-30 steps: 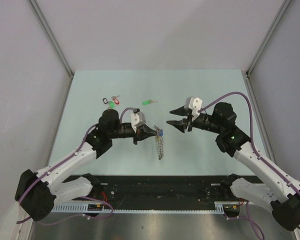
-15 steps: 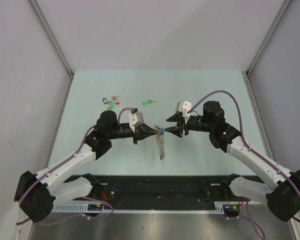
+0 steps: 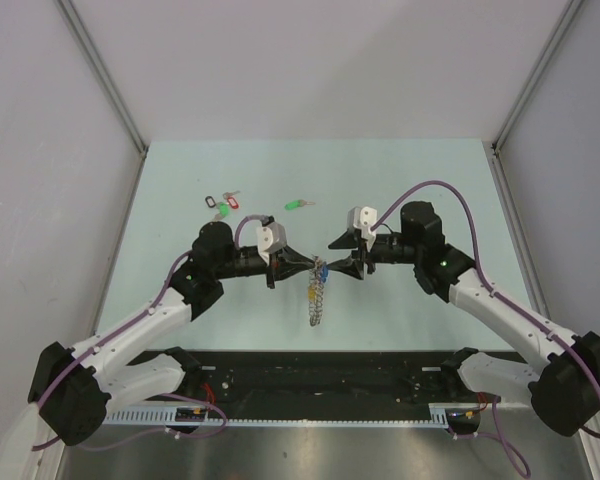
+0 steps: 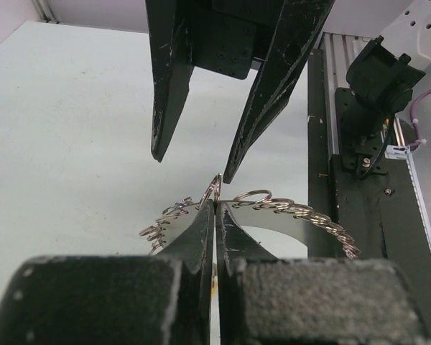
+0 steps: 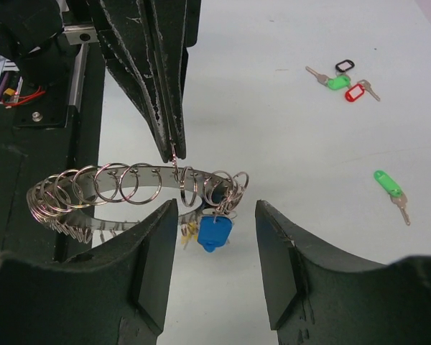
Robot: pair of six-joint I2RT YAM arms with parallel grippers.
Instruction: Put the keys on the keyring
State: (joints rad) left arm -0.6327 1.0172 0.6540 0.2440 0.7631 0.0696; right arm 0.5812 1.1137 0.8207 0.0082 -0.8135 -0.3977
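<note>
1. well, the left pincer [image 3: 309, 265] is pressed fully together, its tips pinching one small loop of the keyring [image 3: 318, 296]. in its wrist view only a hairline shows between the fingers, and the loop stands up at 12 o'clock of the tips.
2. the right pincer [image 3: 338, 258] faces it from 3 o'clock, jaws parted wide and holding nothing. its tips sit just beside the left tips, apart from them.
3. the keyring is a coil of many small loops bent into an arc. in the top view it hangs from the pinched loop toward 6 o'clock. i cannot tell whether its low end touches the table [image 3: 430, 180].
4. the blue key [image 5: 215, 231] hangs under the loops near the pinched end. in the right wrist view it sits in the gap between the right fingers [image 5: 154, 251], touching neither as far as shows.
5. the green key [image 3: 298, 205] lies flat on the table at 12 o'clock of the pincers, well apart from the keyring.
6. a bunch [image 3: 223, 203] of keys tagged black, green and red lies farther out at 10 o'clock.
</note>
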